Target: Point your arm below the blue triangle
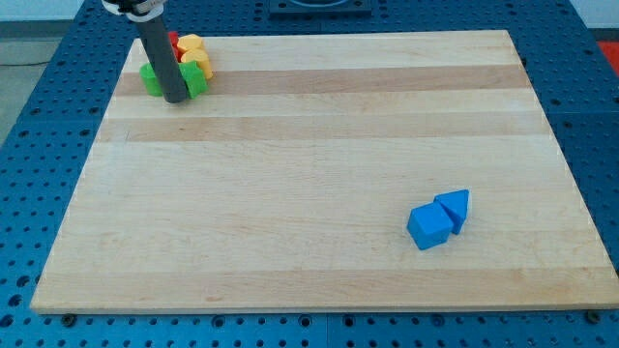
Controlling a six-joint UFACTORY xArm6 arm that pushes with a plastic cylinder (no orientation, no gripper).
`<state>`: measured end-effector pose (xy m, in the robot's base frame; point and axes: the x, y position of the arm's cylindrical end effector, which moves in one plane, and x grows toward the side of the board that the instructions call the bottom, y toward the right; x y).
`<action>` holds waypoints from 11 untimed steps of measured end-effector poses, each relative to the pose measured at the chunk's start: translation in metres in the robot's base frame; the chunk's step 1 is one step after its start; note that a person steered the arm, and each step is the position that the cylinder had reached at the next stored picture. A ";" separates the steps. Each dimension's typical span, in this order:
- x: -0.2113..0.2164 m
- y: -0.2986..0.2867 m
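The blue triangle (455, 207) lies on the wooden board (309, 174) at the lower right, touching a blue cube (428, 227) just to its lower left. My tip (176, 99) is at the view's top left, far from the blue triangle. The tip rests among a cluster there: two green blocks (196, 79), two yellow blocks (192, 48) and a red block (175, 43), partly hidden behind the rod.
The board sits on a blue perforated table (39, 116). The cluster of small blocks crowds the board's top left corner near its edge.
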<state>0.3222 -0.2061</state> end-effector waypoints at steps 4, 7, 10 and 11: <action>0.215 0.049; 0.291 0.268; 0.248 0.356; 0.220 0.355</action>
